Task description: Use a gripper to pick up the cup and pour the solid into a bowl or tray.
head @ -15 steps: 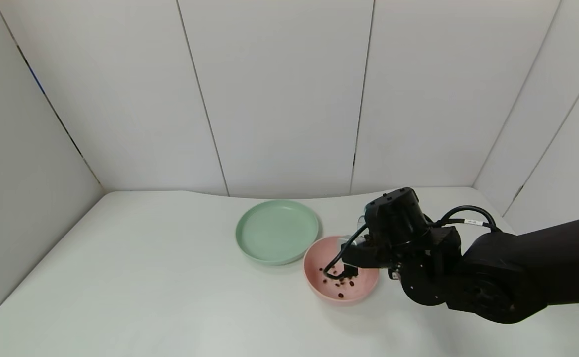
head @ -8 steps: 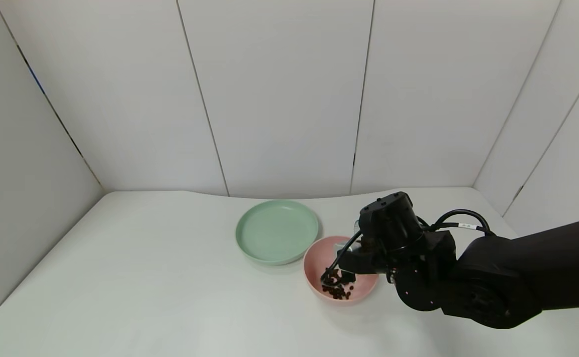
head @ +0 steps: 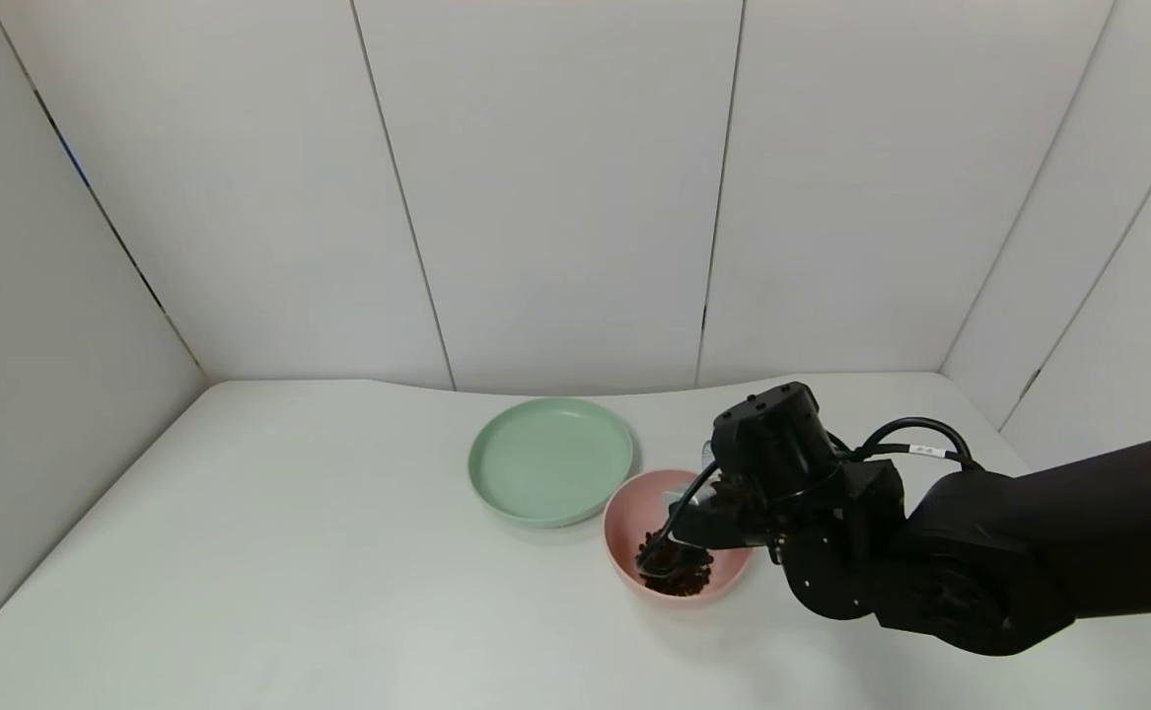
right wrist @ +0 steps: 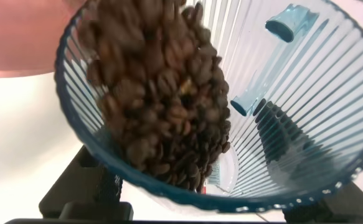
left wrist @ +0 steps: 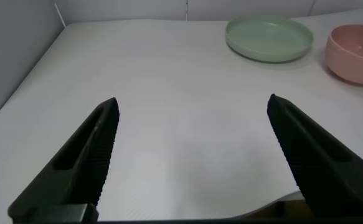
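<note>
My right gripper [head: 701,521] is shut on the ribbed blue-grey cup [right wrist: 281,118] and holds it tipped over the pink bowl [head: 624,513]. In the right wrist view the cup fills the picture and the brown beans [right wrist: 162,106] slide toward its rim. The bowl's pink wall [right wrist: 19,37] shows past the rim. In the head view the wrist hides most of the cup, and a dark heap of beans [head: 679,580] lies in the bowl. My left gripper [left wrist: 193,124] is open and empty, low over the table's near left part, out of the head view.
A flat pale green plate [head: 550,459] lies just left of and behind the bowl, almost touching it. Both also show in the left wrist view, the plate [left wrist: 268,37] and the bowl [left wrist: 355,62]. White walls enclose the white table [head: 289,552].
The heap of beans in the bowl has grown from a few scattered pieces. My right wrist has dropped slightly and tipped the cup further over the bowl.
</note>
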Robot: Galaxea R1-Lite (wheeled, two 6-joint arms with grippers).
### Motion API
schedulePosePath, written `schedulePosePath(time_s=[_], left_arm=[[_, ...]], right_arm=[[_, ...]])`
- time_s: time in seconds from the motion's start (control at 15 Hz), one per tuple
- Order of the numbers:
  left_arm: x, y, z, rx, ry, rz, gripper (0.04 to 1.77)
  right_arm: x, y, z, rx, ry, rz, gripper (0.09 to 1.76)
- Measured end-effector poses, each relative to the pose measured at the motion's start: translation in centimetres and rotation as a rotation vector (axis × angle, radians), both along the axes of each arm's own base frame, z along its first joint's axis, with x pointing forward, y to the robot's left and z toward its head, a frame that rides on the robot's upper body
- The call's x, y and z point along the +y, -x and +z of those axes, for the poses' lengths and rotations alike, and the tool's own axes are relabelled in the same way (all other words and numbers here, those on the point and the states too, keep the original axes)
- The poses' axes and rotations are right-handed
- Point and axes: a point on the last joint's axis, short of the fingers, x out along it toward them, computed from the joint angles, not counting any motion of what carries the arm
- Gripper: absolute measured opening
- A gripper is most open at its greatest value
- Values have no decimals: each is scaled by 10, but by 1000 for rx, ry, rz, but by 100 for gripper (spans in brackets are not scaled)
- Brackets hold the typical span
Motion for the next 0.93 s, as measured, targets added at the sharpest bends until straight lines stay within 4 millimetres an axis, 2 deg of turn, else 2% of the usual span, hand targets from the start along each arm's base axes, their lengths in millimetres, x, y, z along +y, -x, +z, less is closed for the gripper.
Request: schedulePosePath(time_s=[0.93], left_arm=[[0, 0, 0, 0, 0, 0, 172]], right_arm=[[6, 5, 1, -2, 57, 23, 136]])
